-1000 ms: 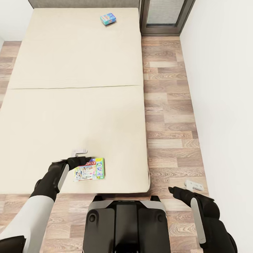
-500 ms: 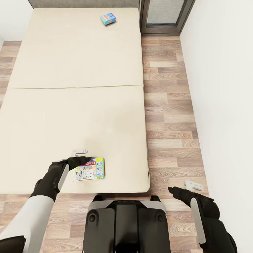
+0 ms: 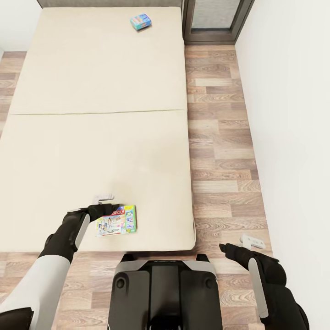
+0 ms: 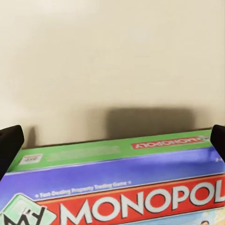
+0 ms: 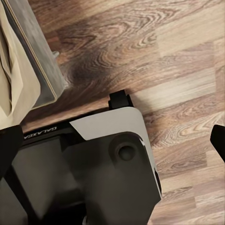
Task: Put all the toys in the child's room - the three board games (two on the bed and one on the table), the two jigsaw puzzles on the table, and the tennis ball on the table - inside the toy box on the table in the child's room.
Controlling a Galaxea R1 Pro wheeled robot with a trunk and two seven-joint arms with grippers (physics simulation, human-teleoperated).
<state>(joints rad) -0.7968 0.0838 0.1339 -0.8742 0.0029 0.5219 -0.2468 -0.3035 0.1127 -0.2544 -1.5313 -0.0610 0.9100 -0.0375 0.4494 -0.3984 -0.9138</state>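
While flat green-edged Monopoly board game box [image 3: 116,220] lies on beige mattress of bed [image 3: 91,151] near its foot edge, left gripper [image 3: 106,202] hangs over box's 10 o'clock corner in head view. Left wrist view: black fingertips [image 4: 10,143] spread wide, box [image 4: 122,183] between and below them; contact cannot tell, nothing held. Second, blue board game box [image 3: 140,21] far at 12 o'clock near headboard. Right gripper [image 3: 250,241] over wood plank floor [image 3: 224,137], at 3 o'clock from bed, fingers apart, holding nothing.
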